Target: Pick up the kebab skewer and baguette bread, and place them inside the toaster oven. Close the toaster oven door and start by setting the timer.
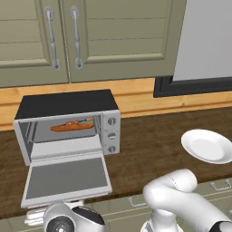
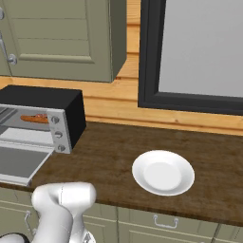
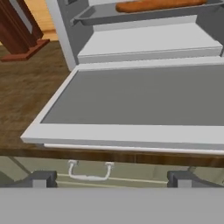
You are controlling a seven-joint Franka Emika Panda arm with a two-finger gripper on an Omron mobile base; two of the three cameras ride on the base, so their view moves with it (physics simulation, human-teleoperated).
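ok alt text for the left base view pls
A toaster oven sits on a wooden counter with its door dropped open, the baguette bread and kebab skewer on the rack inside. An empty white plate lies to the right.

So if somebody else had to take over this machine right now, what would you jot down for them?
Pincer: open, empty, low in front of the dropped door.
Baguette bread and kebab skewer: both on the rack inside the toaster oven.
Toaster oven door: folded down flat, fully open.
White plate: bare, on the counter to the right.
Done: loading the food.
Left: lift the door shut, then turn the timer knob.
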